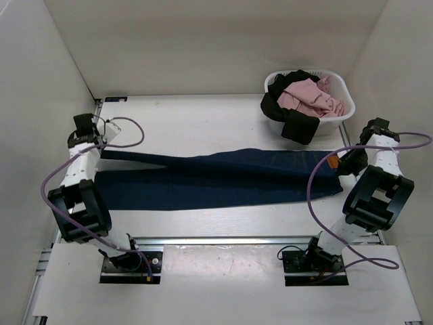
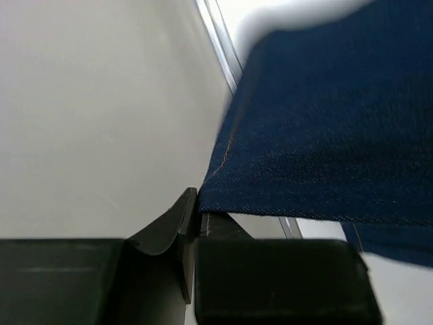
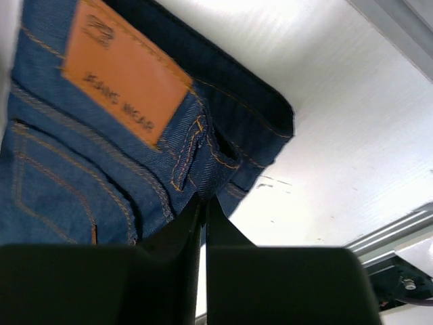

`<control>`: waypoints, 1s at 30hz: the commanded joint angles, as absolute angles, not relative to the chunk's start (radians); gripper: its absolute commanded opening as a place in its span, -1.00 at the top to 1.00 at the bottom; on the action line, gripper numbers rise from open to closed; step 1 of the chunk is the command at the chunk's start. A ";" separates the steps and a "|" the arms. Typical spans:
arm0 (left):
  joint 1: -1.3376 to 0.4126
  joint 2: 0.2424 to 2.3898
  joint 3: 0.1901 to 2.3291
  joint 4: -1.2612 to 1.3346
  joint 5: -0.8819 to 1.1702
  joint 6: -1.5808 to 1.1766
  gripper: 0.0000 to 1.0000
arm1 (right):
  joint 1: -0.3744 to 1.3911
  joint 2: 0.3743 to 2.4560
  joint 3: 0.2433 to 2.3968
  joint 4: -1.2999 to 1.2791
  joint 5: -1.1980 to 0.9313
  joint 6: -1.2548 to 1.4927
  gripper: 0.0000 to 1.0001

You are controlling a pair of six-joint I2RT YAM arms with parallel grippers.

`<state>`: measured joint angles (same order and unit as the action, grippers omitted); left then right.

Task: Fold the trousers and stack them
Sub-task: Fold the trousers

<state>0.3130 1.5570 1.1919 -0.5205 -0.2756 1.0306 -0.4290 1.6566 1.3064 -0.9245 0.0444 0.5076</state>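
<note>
The trousers [image 1: 216,177], dark navy jeans folded lengthwise, stretch across the table from left to right. My left gripper [image 1: 86,128] is shut on the leg hem [image 2: 223,196] at the far left, the cloth lifted a little off the table. At the right end my right gripper [image 1: 345,164] is shut on the waistband [image 3: 203,169], beside the orange leather patch [image 3: 125,71]. In the right wrist view the waist hangs just above the white table, with the fingertips [image 3: 191,206] pinching the denim.
A white basket [image 1: 338,120] at the back right holds a pink garment [image 1: 308,98] and a black garment [image 1: 291,120] that drapes over its rim near the waistband. White walls close in left, right and behind. A metal rail [image 1: 230,240] runs along the near edge.
</note>
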 commanded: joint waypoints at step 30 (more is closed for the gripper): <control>0.554 1.322 0.730 -0.518 -0.400 1.157 -0.54 | -0.421 1.447 1.104 -0.883 0.201 0.414 -0.32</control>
